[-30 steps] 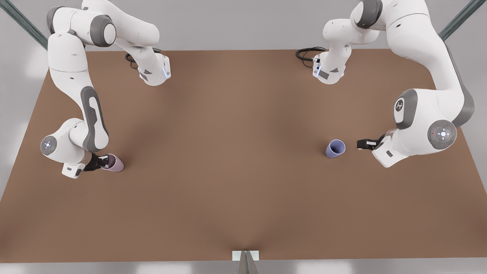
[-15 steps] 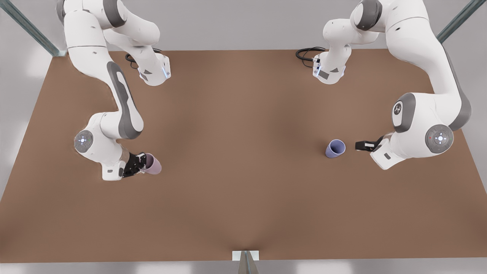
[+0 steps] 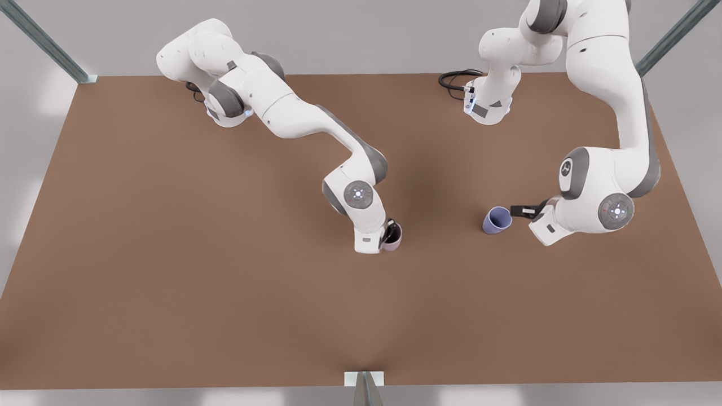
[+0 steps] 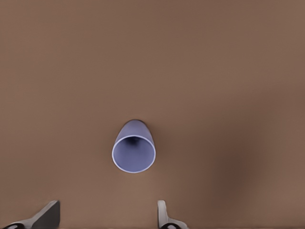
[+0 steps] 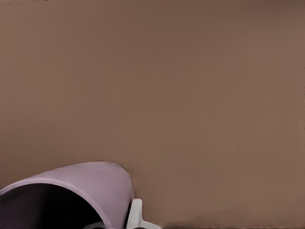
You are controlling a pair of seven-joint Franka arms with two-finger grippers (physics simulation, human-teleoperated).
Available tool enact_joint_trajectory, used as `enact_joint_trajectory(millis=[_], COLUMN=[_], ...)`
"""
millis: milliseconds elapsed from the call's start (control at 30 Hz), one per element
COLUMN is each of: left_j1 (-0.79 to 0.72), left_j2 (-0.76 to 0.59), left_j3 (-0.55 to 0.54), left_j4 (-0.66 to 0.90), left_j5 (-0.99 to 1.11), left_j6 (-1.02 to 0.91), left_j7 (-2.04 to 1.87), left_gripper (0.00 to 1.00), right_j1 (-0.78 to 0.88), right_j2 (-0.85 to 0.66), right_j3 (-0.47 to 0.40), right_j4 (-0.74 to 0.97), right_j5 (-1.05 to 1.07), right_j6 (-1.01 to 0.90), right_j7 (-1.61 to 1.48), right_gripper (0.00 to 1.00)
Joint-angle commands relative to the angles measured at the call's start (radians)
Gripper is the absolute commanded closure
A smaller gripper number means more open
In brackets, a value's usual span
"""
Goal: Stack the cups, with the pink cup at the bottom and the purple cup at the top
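Right pincer (image 3: pixel 390 234) near the middle of the brown desk (image 3: pixel 225 293), clamped on the rim of the pink cup (image 3: pixel 393 237), one finger (image 5: pixel 135 214) outside the wall. Pink cup close up in the right wrist view (image 5: pixel 71 195), mouth toward the camera. Left pincer (image 3: pixel 516 210) just beside the purple cup (image 3: pixel 497 219), at the front view's right, fingers (image 4: pixel 162 212) spread wide and gripping nothing. Purple cup (image 4: pixel 134 147) standing on the desk, well apart from the pink one.
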Motion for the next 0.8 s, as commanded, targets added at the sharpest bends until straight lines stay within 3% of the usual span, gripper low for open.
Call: enact_joint_trajectory(millis=[0,200,533,567,600,633,667,767], left_j1=[0.0,0.0,0.0,0.0,0.002,0.0,0.0,0.0], left_j2=[-0.054,-0.061,-0.055,-0.049,-0.045,-0.031,-0.023,-0.017], left_j3=[0.0,0.026,0.049,0.049,0.049,0.049,0.049,0.049], left_j4=[-0.145,-0.307,-0.469,-0.471,-0.472,-0.472,-0.478,-0.511], left_j5=[-0.007,-0.013,-0.013,-0.013,-0.014,-0.014,-0.014,-0.014], left_j6=[0.309,0.487,0.664,0.664,0.664,0.664,0.662,0.673], left_j7=[0.006,0.011,0.038,0.038,0.038,0.038,0.038,0.045], left_gripper=[0.0,0.0,0.0,0.0,0.0,0.0,0.0,0.0], right_j1=[0.001,-0.002,-0.006,-0.008,-0.006,-0.005,-0.003,-0.003], right_j2=[-0.003,-0.015,0.017,0.013,0.01,0.007,0.004,0.002], right_j3=[-0.01,-0.023,-0.022,-0.025,-0.025,-0.033,-0.037,-0.039], right_j4=[-0.001,-0.053,-0.059,-0.058,-0.058,-0.058,-0.058,-0.059], right_j5=[-0.004,-0.007,-0.005,-0.005,-0.007,-0.005,-0.005,-0.007], right_j6=[-0.044,-0.139,-0.079,-0.093,-0.091,-0.094,-0.13,-0.133], right_j7=[0.802,0.796,0.77,0.773,0.776,0.777,0.78,0.774], right_gripper=[0.79,0.79,0.79,0.69,0.45,0.34,0.13,0.12])
